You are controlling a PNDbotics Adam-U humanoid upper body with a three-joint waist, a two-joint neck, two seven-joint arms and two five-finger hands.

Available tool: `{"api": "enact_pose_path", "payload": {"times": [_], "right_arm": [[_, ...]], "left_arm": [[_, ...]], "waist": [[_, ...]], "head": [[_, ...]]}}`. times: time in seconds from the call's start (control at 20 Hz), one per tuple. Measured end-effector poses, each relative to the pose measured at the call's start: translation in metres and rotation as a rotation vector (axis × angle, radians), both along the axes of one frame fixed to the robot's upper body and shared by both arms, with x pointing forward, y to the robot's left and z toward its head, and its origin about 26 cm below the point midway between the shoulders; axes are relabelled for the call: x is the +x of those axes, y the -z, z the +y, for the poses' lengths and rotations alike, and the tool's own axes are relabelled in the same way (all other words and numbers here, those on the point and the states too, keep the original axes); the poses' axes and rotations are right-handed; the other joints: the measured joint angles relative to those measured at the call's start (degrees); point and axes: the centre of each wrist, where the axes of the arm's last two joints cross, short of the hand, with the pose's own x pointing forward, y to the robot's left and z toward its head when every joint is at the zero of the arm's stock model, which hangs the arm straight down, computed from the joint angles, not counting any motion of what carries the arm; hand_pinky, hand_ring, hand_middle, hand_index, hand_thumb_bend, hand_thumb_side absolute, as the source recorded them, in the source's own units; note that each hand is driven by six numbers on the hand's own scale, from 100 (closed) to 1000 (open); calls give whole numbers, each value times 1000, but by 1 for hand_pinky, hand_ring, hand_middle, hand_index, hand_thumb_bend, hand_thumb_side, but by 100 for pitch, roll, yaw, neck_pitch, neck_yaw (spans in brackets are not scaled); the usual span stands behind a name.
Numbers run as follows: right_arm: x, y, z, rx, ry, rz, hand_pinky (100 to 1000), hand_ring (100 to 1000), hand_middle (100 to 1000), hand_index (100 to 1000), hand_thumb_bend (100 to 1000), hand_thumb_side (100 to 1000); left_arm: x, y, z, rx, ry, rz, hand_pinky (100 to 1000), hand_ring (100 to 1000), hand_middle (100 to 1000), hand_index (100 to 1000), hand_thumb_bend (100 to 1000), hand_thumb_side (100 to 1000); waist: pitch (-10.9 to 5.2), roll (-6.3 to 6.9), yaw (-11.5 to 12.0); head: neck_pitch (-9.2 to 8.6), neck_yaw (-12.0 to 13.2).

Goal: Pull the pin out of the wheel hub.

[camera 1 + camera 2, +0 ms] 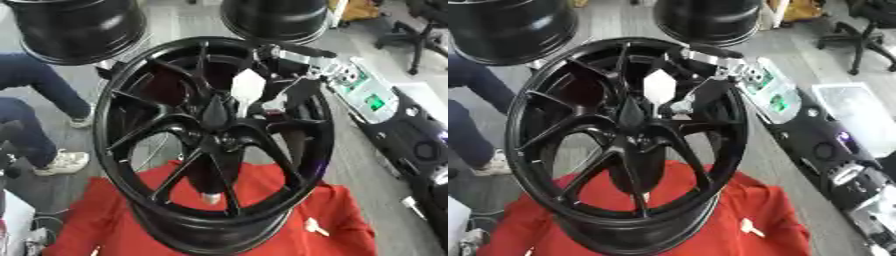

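A large glossy black multi-spoke alloy wheel hub [214,145] is seen lying face up on a red cloth [332,215], which covers what seems to be the table. The right robot hand [684,95], black with silver joints, is reached in from the upper right through the spokes, close to the hub centre. Its fingers appear to be spread open beside something pale near the centre, but whether the pin is actually held cannot be told. The pin itself cannot be made out with certainty; a small pale piece is seen low between the spokes [211,198]. The left robot hand is not shown.

The wheel is judged heavy, rigid and smooth, likely to rock if pulled sideways. The pin is presumed small, stiff and light, best pinched at its exposed end and drawn straight along its axis. No brand, label or legible writing is seen on the wheel; the green-lit panels [374,102] on the forearm carry nothing readable.
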Motion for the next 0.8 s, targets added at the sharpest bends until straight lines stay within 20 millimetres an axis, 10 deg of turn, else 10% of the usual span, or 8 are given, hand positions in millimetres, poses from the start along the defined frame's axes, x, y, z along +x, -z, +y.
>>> {"api": "enact_pose_path", "payload": {"times": [0.8], "right_arm": [[1, 1, -1, 34, 25, -12, 766, 658, 460, 566, 373, 225]], "left_arm": [[0, 0, 0, 1, 0, 1, 696, 953, 775, 687, 231, 862]], "waist": [[0, 0, 0]], "head": [[0, 0]]}}
